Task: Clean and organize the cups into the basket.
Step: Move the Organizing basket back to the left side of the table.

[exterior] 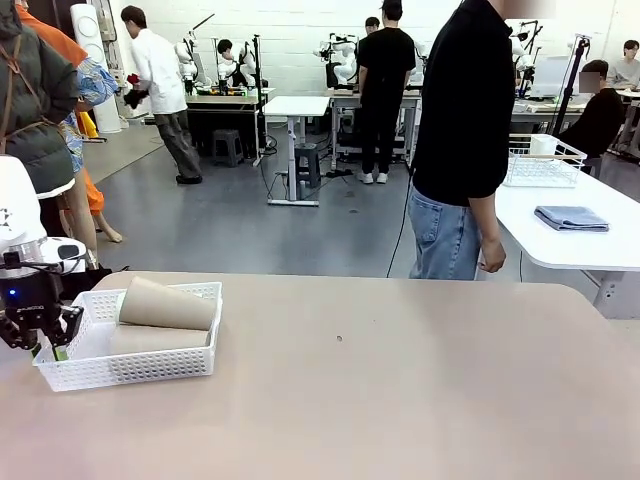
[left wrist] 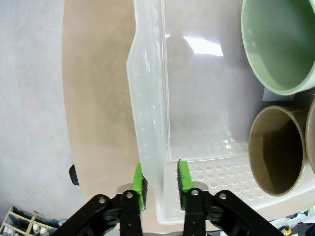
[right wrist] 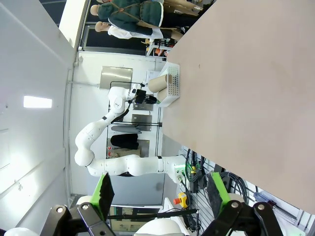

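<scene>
Left gripper [left wrist: 161,189] at 6 o'clock straddles basket [left wrist: 147,98] wall, jaws barely apart. Cups [left wrist: 275,147] lie inside, 3 o'clock. Best: part wider, lift straight off without dragging. Right gripper [right wrist: 160,194] gapes, empty.

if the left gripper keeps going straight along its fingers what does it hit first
The left gripper already straddles the side wall of the white basket, one finger each side. Going straight on, its jaws would slide further down over that wall, probably until the wall's rim reaches the palm; depth is hard to judge.
</scene>
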Action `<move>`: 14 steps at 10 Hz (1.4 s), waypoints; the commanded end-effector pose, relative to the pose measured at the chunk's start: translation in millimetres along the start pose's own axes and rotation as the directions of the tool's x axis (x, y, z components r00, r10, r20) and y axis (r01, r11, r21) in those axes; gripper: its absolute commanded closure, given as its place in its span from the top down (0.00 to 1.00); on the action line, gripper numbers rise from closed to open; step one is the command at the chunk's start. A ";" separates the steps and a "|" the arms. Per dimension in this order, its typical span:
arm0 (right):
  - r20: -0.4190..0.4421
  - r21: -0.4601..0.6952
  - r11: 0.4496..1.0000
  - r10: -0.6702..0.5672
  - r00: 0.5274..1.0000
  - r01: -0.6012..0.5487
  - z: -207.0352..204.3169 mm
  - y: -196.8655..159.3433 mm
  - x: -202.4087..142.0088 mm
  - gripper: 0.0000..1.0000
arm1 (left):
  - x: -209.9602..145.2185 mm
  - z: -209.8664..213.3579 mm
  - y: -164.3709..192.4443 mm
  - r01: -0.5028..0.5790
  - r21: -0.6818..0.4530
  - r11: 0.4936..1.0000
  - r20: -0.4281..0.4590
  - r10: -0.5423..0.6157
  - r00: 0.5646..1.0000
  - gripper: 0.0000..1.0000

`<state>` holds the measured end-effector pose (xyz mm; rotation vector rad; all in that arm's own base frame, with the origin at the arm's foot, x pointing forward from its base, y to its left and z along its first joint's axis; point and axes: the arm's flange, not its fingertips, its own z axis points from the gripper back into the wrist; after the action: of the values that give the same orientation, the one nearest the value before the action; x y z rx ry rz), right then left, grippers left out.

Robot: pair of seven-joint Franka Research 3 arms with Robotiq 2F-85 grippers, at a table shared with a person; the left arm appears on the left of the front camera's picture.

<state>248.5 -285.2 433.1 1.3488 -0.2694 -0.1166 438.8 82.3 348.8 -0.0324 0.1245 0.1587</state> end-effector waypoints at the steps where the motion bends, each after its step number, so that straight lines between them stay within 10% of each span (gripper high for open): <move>1: 0.006 -0.003 1.000 0.001 1.000 -0.001 -1.1 0.8 -1.8 1.00 | -0.6 4.0 4.6 0.001 0.015 1.000 0.024 -0.001 1.000 1.00; 14: 0.006 -0.003 1.000 0.001 1.000 -0.001 -1.1 0.8 -1.8 1.00 | -47.2 15.3 5.7 -0.010 0.078 0.997 0.055 0.006 0.998 1.00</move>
<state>248.6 -285.2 433.1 1.3489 -0.2692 -0.1165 425.1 83.4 362.1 -0.0044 0.0828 0.1542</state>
